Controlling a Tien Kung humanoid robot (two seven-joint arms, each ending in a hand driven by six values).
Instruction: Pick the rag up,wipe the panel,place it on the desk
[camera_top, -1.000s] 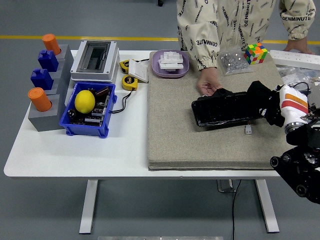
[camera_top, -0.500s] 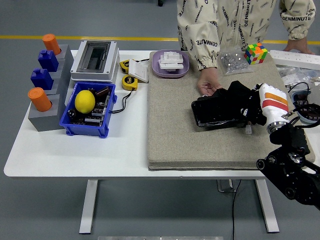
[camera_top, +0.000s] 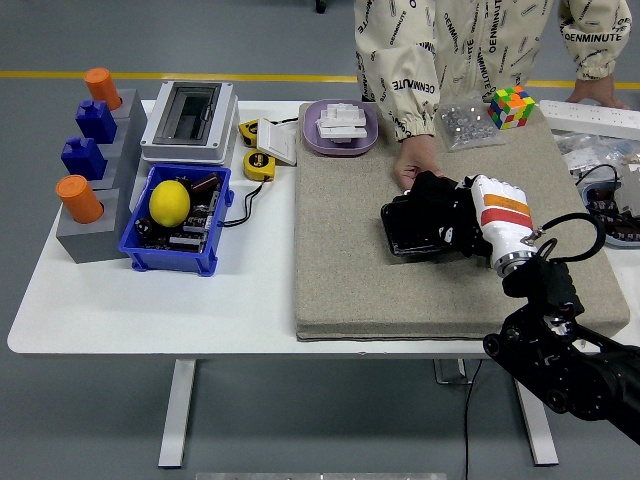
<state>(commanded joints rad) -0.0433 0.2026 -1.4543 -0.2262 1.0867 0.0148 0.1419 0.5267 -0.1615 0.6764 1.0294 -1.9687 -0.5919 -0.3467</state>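
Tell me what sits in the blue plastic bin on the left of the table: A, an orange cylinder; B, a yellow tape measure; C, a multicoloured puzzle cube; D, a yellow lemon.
D: a yellow lemon lies in the blue plastic bin, on top of small dark parts.

The right arm (camera_top: 560, 350) comes up from the lower right corner, black and jointed, bent at the elbow and reaching in over the worktop. Its white wrist (camera_top: 505, 222) with the orange band angles toward the middle. The right hand (camera_top: 455, 215) lies palm down, black fingers (camera_top: 432, 205) curled over and pressing on what is under them. The person's hand (camera_top: 412, 172) reaches down from the far side, fingertips resting just beyond the robot's hand.
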